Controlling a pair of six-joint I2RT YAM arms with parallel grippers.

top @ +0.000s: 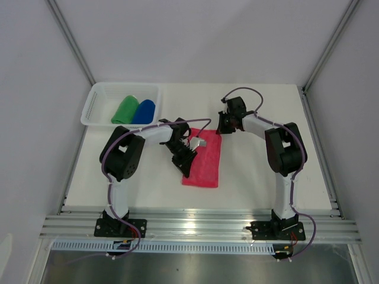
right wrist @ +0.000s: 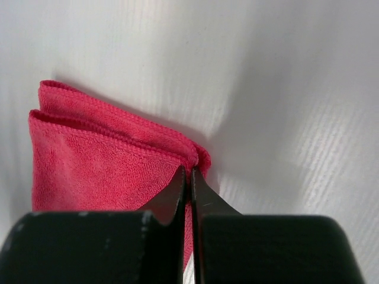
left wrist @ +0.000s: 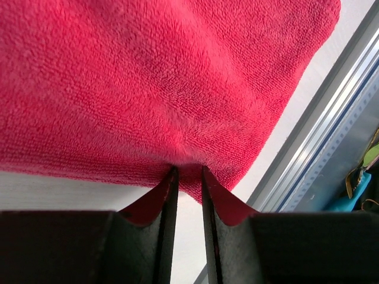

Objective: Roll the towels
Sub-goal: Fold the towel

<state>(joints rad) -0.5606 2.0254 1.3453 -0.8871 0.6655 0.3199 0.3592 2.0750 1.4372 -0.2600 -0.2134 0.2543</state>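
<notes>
The pink-red towel (top: 204,161) lies folded in a long strip at the middle of the table. My left gripper (top: 187,167) is at its left edge; in the left wrist view the jaws (left wrist: 188,170) stand narrow and pinch a puckered bit of that towel (left wrist: 148,77). My right gripper (top: 221,127) sits at the towel's far right corner. Its tips (right wrist: 189,170) are pressed together on the layered corner of the towel (right wrist: 89,160). The green towel (top: 125,109) and the blue towel (top: 144,110) lie rolled side by side in the basket.
The white mesh basket (top: 95,103) stands at the table's far left corner. An aluminium rail (top: 195,222) runs along the near edge and also shows as the rail (left wrist: 320,136) in the left wrist view. White walls close in both sides.
</notes>
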